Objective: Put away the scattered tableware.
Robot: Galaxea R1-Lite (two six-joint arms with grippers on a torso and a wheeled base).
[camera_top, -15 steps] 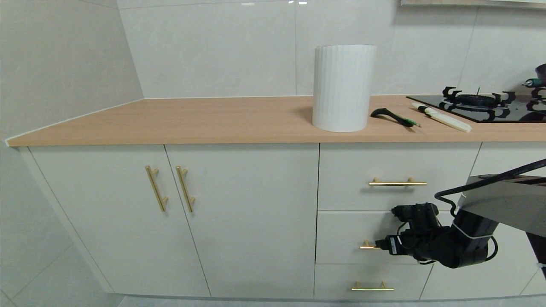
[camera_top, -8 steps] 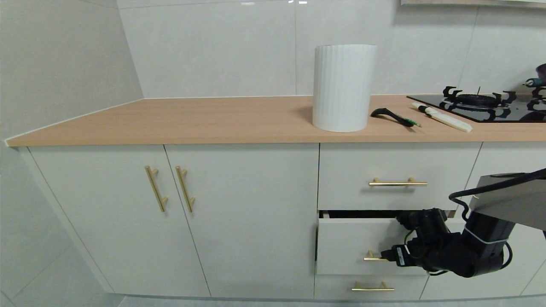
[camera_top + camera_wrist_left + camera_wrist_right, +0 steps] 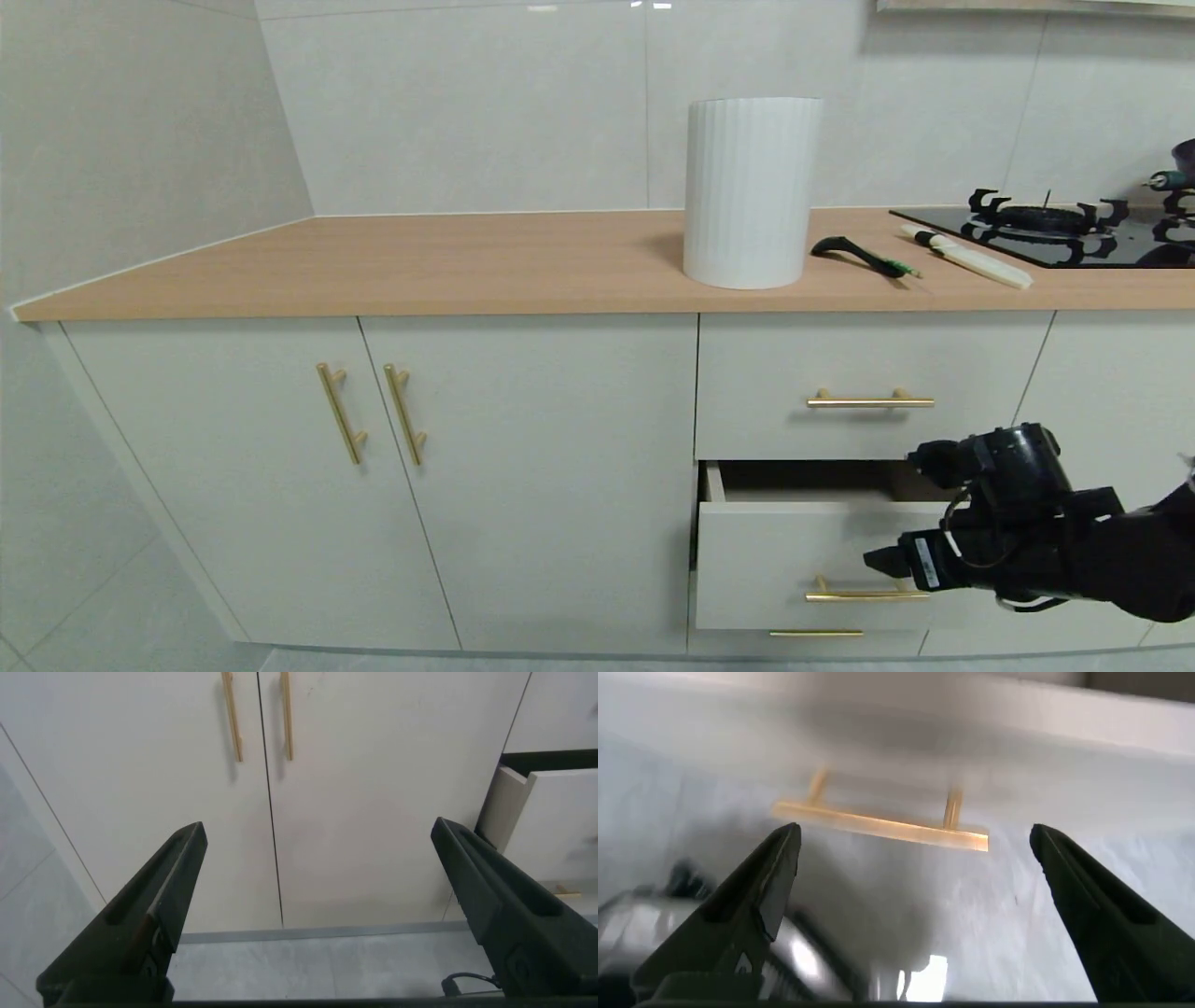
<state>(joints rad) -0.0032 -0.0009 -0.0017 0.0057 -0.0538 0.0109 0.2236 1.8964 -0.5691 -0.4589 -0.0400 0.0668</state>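
Right gripper [image 3: 882, 563] is hovering, fingers spread wide, by the open white drawer's [image 3: 794, 551] gold handle [image 3: 864, 594]; a slim black spoon [image 3: 854, 254] is lying on the counter [image 3: 420, 266].

A black ladle-like utensil [image 3: 861, 254] with a green-tipped handle lay flat on the worktop [image 3: 467, 266], just beside a long cream utensil [image 3: 973, 259]; below, the middle drawer [image 3: 784, 551] stood partly open.
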